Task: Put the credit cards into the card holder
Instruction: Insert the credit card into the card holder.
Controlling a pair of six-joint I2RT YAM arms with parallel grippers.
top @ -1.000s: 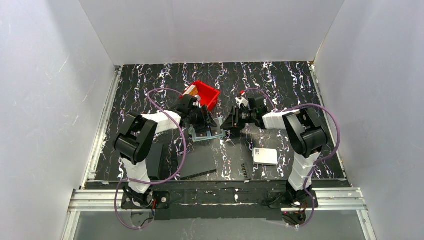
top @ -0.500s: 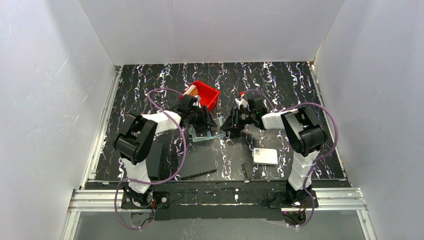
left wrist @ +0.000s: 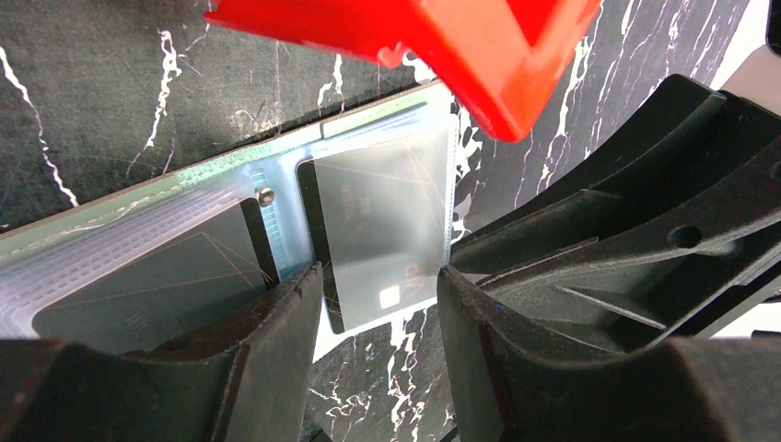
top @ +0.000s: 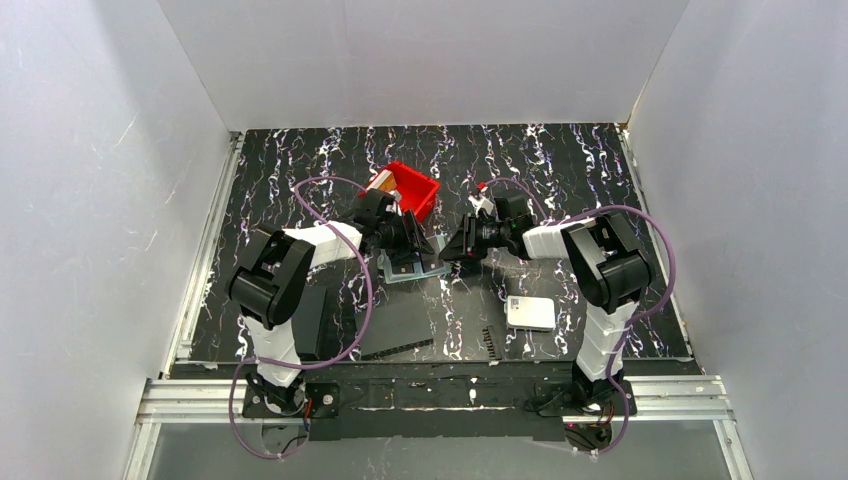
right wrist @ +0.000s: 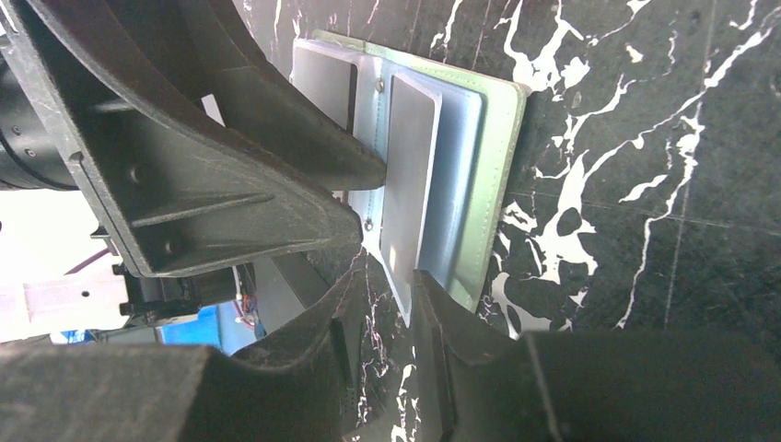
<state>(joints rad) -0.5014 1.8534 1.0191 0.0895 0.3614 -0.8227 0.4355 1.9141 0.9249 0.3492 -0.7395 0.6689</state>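
right gripper is part open at a card half inside the card holder beside the red bin, left gripper spread above; a skewed push could jam it or shift the holder.

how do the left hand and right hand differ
The left hand is open, fingers spread over the card holder; the right hand is part open at a credit card's edge. The left hand holds nothing; the right hand does not grip that card, tilted at a pocket. Both sit low at the open holder.
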